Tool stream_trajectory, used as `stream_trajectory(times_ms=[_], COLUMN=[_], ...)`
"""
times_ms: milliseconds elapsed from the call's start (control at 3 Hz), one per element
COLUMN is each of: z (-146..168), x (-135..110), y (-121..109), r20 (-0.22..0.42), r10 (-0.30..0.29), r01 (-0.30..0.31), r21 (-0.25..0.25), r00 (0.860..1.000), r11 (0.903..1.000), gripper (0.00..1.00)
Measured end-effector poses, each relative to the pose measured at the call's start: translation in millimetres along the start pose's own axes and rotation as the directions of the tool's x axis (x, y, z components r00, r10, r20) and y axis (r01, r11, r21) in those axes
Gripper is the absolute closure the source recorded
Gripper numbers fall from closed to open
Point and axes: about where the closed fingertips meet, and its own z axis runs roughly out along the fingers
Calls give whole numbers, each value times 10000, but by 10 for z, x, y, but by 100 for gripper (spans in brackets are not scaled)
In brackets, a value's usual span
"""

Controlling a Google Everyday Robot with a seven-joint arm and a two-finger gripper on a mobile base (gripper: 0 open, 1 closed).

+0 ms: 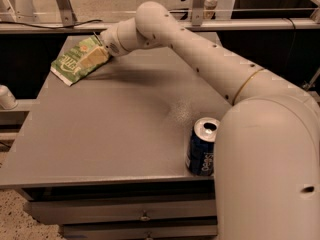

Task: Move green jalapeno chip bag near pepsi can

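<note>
Grey table (100, 134), gripper (96, 57) at green jalapeno chip bag (70, 67), far corner

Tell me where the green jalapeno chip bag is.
In the camera view, the green jalapeno chip bag lies at the table's far left corner, with the end effector at its right end, far from the pepsi can at the near right.

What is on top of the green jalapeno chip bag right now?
The gripper sits over the arm-side end of the green jalapeno chip bag, at the far corner of the table. Its other end shows bare; the part beneath the gripper is covered.
</note>
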Motion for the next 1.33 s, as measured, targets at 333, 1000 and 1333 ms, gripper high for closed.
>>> stream_trajectory(times_ms=[333, 1000, 1333], z=[50, -17, -224], x=[73, 177, 185], y=[24, 6, -25], r20=[-197, -419, -538], r10=[129, 306, 216], r01=[-131, -309, -213], r21=[-138, -61, 72], r00=[9997, 9987, 9983], r11=[9998, 9995, 9997], gripper=[41, 89, 100])
